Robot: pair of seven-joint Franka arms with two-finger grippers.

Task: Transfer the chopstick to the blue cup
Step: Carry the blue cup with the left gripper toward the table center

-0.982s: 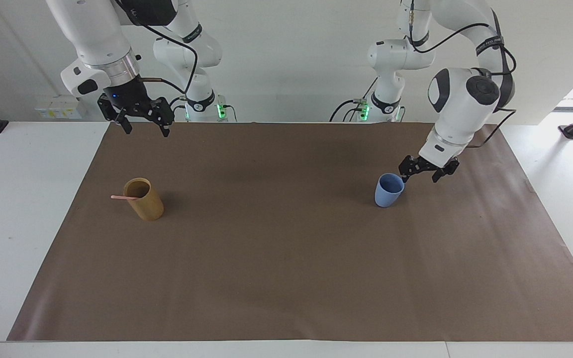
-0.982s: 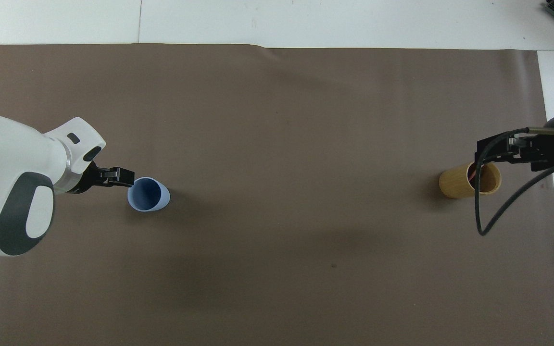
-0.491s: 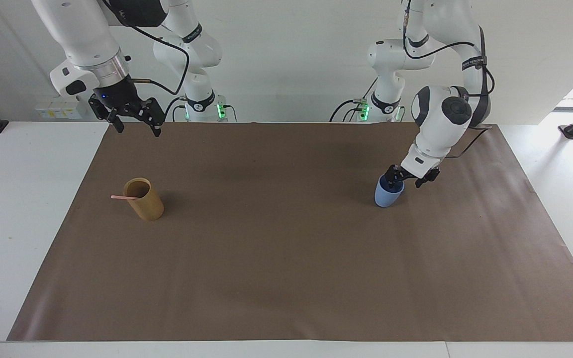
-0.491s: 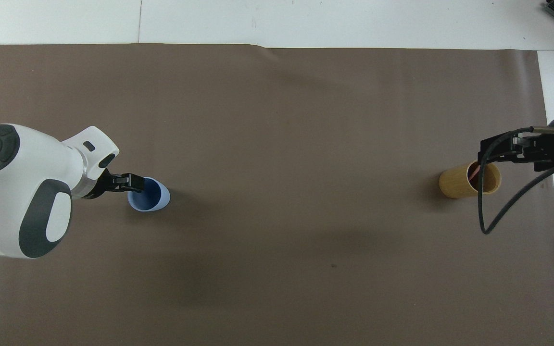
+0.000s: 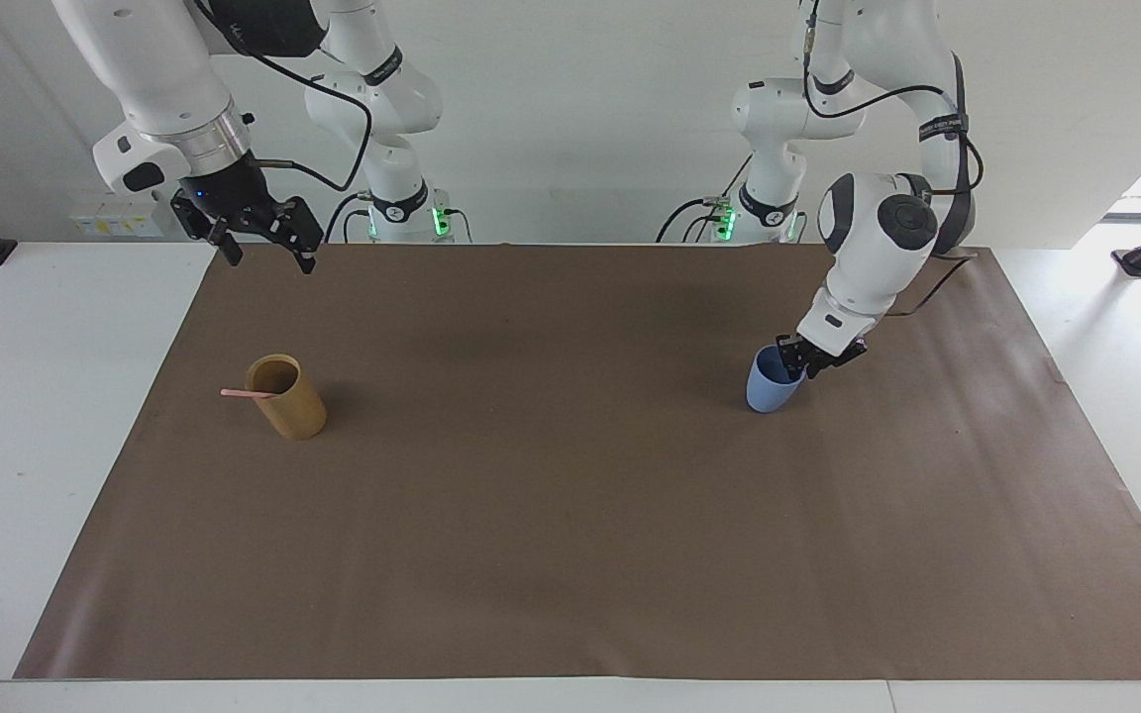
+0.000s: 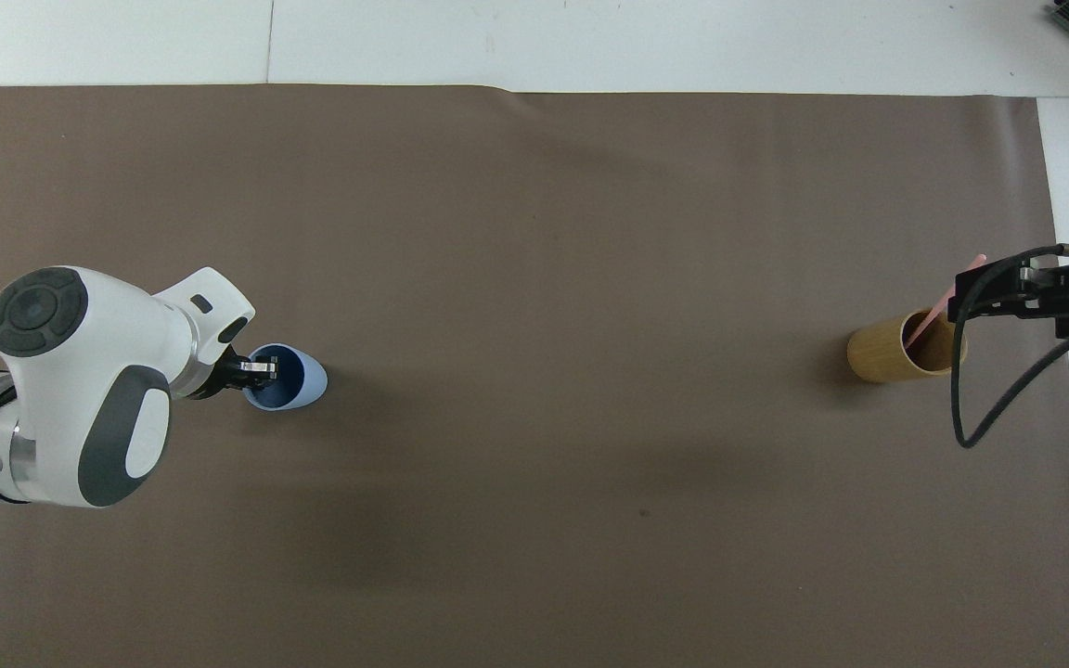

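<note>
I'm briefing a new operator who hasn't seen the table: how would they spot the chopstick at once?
Start at the brown mat covering the table and go to the right arm's end, where a tan bamboo cup stands. The chopstick leans in it, poking out over the rim: the only thin, pale pink stick in sight.

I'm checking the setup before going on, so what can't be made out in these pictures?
- Pale pink chopstick: lower part hidden inside the tan bamboo cylindrical cup, both views.
- Small light-blue tumbler: inside partly covered by the left pincer, both views.
- Right pincer: wrist cut off by overhead view's edge.
</note>
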